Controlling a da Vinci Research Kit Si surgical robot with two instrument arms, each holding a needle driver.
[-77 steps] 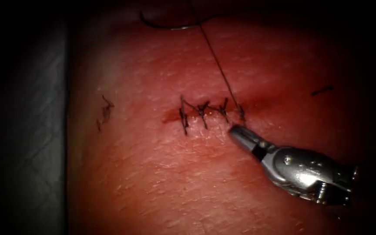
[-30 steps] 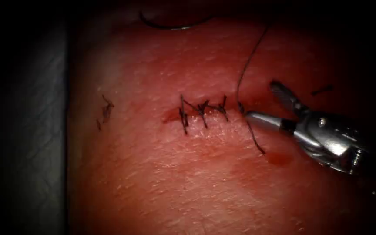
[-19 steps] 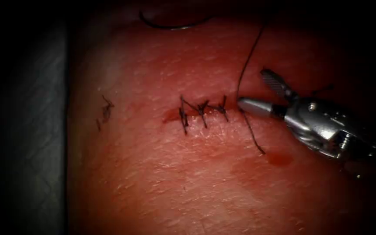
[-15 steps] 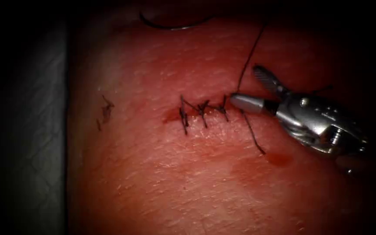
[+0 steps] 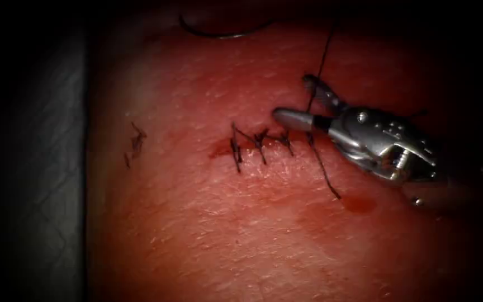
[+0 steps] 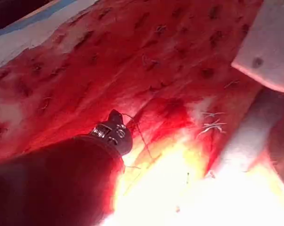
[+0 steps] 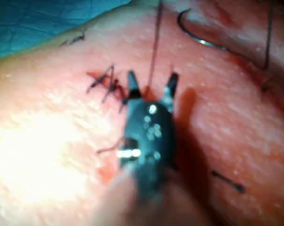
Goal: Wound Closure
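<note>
Well along, judging by the cut (image 5: 219, 150): crossed already by three dark stitches (image 5: 261, 142) through its middle, with a fourth pass of thread (image 5: 322, 53) knotted at its right end. Left open as a short reddish gap at the far left end of the cut, beyond the first stitch. From that right-end knot, two strands: a long one rising steeply toward the top of the endoscope view and out of sight, and a short tail running down to the right over the tissue (image 5: 225, 235), ending just beside a small pool of red fluid (image 5: 358, 204). Right end effector (image 5: 293, 99) spread wide at the right end of the cut, clamped on nothing, with the long strand running up between its two jaws; same straddle in the right wrist view (image 7: 152, 79). Left end effector (image 6: 116, 127) low over the tissue in its own wrist view, thread close by; cannot tell how its jaws stand or whether anything is held. Needle (image 5: 222, 34) lying flat on the tissue well above the cut, out of the tissue and gripped by neither tool, clearer in the right wrist view (image 7: 198, 40). Scattered on the surface, cut ends (image 5: 136, 142) to the left of the cut. Probably left to do: the long strand, uncut so far, and perhaps the left gap.
</note>
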